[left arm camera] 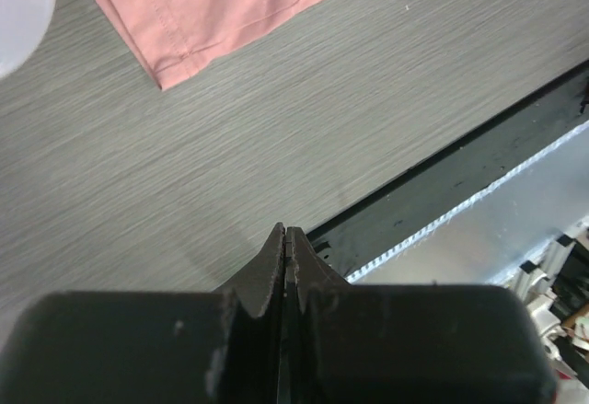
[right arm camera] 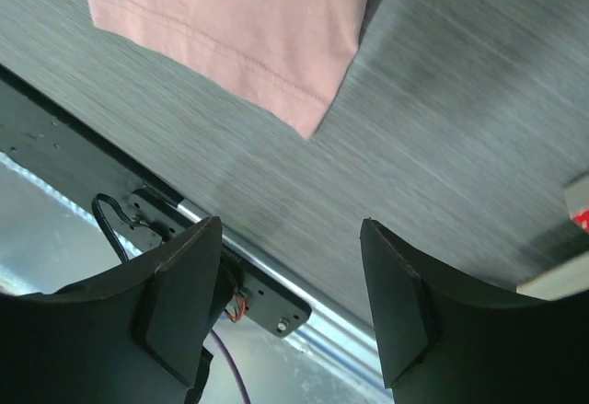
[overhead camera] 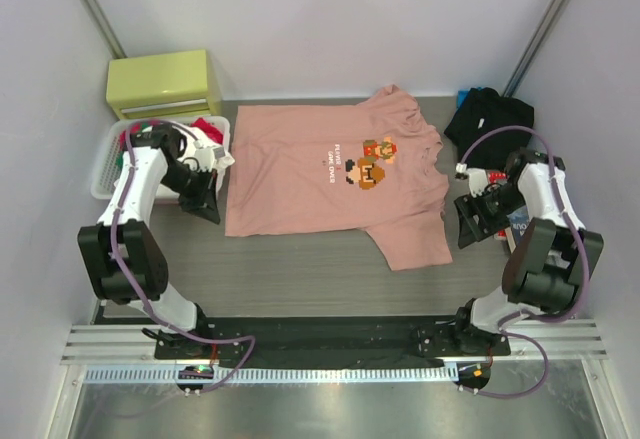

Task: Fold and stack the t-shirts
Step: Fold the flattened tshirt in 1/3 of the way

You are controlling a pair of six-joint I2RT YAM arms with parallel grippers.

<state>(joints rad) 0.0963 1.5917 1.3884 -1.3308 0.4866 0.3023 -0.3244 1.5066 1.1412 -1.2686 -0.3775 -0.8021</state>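
A salmon-pink t-shirt (overhead camera: 330,174) lies spread flat in the middle of the table, its pixel-character print facing up. At the back right a black t-shirt (overhead camera: 490,119) sits crumpled in a heap. My left gripper (overhead camera: 210,211) hovers just left of the pink shirt's lower left corner (left arm camera: 212,8), jaws pressed together on nothing (left arm camera: 287,234). Right of the pink shirt's lower sleeve corner (right arm camera: 239,27), my right gripper (overhead camera: 466,229) stands open and empty (right arm camera: 293,229), over bare table.
A yellow-green box (overhead camera: 165,81) stands at the back left, with a white basket (overhead camera: 108,164) of coloured cloth in front of it. A red-and-white item (overhead camera: 495,177) lies by the right arm. The black base rail (overhead camera: 320,334) runs along the near edge.
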